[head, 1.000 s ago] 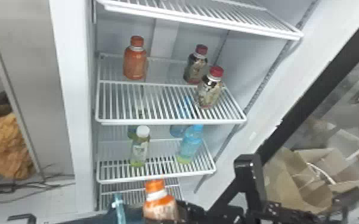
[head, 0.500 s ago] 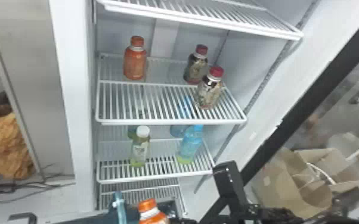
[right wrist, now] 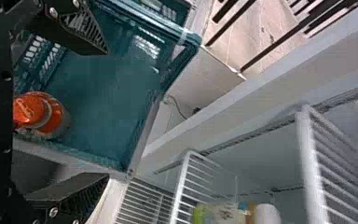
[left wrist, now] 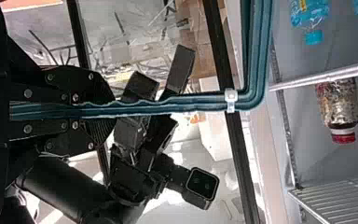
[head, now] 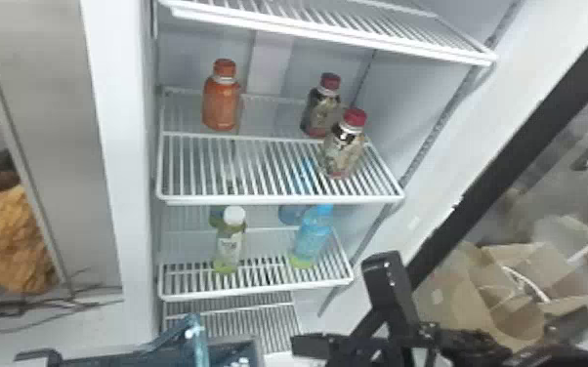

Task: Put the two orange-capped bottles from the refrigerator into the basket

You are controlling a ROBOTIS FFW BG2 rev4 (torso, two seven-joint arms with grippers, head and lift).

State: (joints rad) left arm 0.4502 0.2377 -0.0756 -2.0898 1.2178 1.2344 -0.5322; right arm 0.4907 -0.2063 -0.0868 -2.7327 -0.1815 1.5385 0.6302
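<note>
In the head view, one orange-capped bottle (head: pixel 222 100) stands at the back left of the middle shelf. The teal basket (head: pixel 200 341) is low in front of the refrigerator, with my right gripper (head: pixel 339 302) to its right. Seen in the right wrist view, the other orange-capped bottle (right wrist: pixel 51 116) is inside the basket (right wrist: pixel 107 88), close to a side wall, cap towards the camera. My right gripper (right wrist: pixel 107 114) is open over the basket, holding nothing. My left gripper (left wrist: pixel 108 111) is closed around the basket's rim (left wrist: pixel 191 102) in the left wrist view.
Two red-capped bottles (head: pixel 344 149) stand on the middle shelf's right side. Below are a white-capped bottle (head: pixel 229 244) and blue bottles (head: pixel 312 236). White shelf edges (head: pixel 278 199) jut out above the basket; the dark-framed door (head: pixel 493 180) stands at the right.
The right gripper has let go of the orange-capped bottle and spread its fingers. That bottle has sunk out of the head view's bottom edge.
</note>
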